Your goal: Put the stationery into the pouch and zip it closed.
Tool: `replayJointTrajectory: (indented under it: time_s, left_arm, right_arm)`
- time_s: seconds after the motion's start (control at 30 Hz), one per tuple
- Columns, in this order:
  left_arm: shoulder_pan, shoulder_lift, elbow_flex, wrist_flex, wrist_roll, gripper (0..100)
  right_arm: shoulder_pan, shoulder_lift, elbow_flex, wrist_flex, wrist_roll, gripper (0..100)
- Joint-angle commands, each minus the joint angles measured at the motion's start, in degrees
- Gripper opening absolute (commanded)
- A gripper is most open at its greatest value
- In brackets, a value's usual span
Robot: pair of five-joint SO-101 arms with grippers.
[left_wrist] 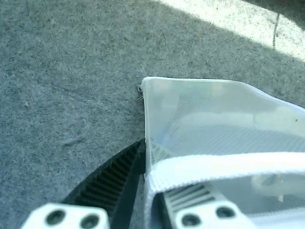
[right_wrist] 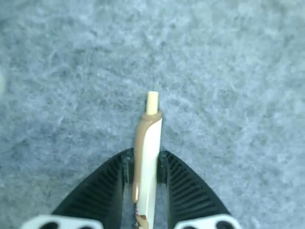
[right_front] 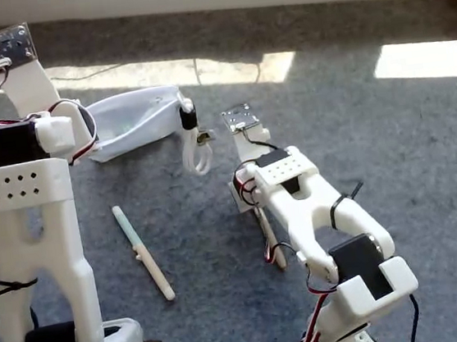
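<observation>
The white translucent pouch [right_front: 136, 119] is held up over the grey carpet at the back, its strap with a black clip [right_front: 192, 134] trailing off one end. My left gripper [right_front: 92, 145] is shut on the pouch's edge [left_wrist: 150, 167], with the mesh wall [left_wrist: 214, 124] rising just past the fingers [left_wrist: 119, 176]. A pale green and cream pen [right_front: 143, 252] lies loose on the carpet between the arms. My right gripper [right_front: 253, 201] points down near the middle, shut on a cream and tan pen [right_wrist: 147, 152] that still lies on the carpet.
Grey carpet [right_front: 391, 144] covers the whole floor. Bright sun patches [right_front: 422, 60] fall along the far side below a pale wall. A thin cable [right_front: 196, 69] runs behind the pouch. Open carpet lies to the right of the right arm.
</observation>
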Motion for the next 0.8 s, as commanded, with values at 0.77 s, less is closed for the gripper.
replayJointTrajectory:
  time_s: [0.77]
  left_arm:
    - [3.6,-14.5,13.0,-5.8,-1.8,1]
  right_arm:
    - [-0.4,-35.4,13.4,8.8,0.0,0.5]
